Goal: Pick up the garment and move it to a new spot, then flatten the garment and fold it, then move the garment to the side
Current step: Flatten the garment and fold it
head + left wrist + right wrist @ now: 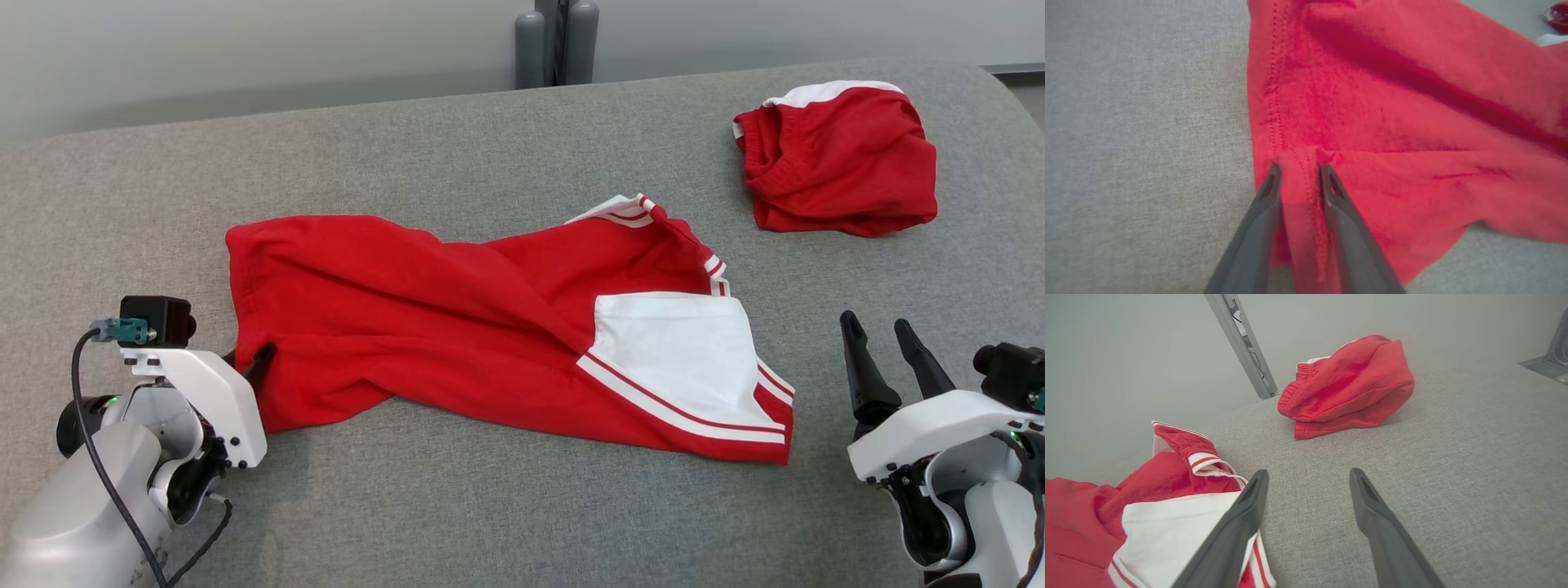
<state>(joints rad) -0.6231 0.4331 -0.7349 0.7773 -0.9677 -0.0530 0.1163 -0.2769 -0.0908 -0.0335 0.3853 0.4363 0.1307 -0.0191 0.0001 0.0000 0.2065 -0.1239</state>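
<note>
The left hand (1298, 173) is seen clenched on a raised fold of stitched hem, the cloth of the red garment (1392, 122) being pinched between both fingers at its left edge. From there the garment is spread, twisted and creased, across the middle of the grey worktop (490, 506), with its white panel (678, 351), edged in red stripes, laid at the right end. The right hand (875, 322) is held released just beside that end, nothing between its fingers, and a second red garment (841, 159) is bunched well apart at the far right
</note>
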